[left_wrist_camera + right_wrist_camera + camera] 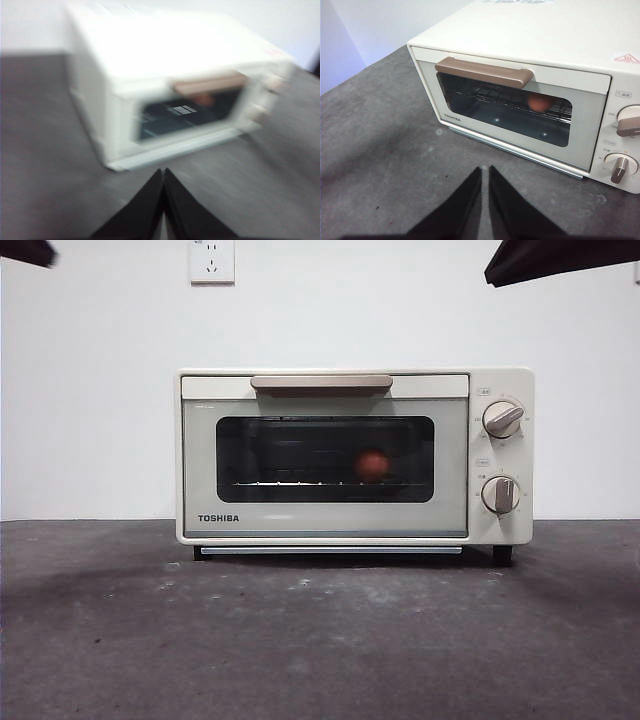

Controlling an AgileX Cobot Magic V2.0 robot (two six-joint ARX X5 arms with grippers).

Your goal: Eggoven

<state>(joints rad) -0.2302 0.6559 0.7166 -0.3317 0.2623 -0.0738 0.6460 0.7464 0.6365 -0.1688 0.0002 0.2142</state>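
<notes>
Egg (373, 466) orange-brown, inside closed oven (354, 455) | both end effectors closed, empty

Level front, both wrists: oven (354, 455)

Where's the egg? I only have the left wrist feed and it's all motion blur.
Observer: Inside the toaster oven, on the wire rack, behind the glass. The egg sits toward the knob side.
Operator: Door shut?
Observer: Yes, the door sits flush with the oven front in the right wrist view, handle up.
Operator: Where's the right gripper?
Observer: The right gripper is in front of the oven, above the table, jaws together, holding nothing.
Operator: Left one?
Observer: The left gripper is also shut and empty, off the oven's front corner.
</notes>
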